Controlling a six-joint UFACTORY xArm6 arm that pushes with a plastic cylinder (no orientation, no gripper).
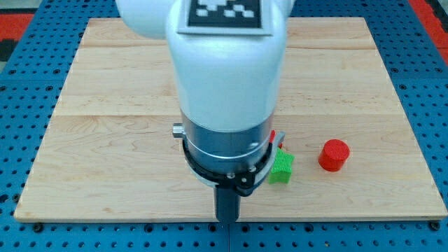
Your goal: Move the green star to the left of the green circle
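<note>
A green block (282,166) lies on the wooden board (105,140), right of centre near the view's bottom. Its left side is hidden by my arm, so I cannot make out its shape. No second green block shows; the arm's body covers the middle of the board. My tip (225,218) is near the board's bottom edge, to the left of and a little below the green block, with a gap between them.
A red cylinder (334,155) stands to the right of the green block. A small red sliver (273,136) of another block peeks out from behind the arm just above the green block. A blue pegboard (21,105) surrounds the board.
</note>
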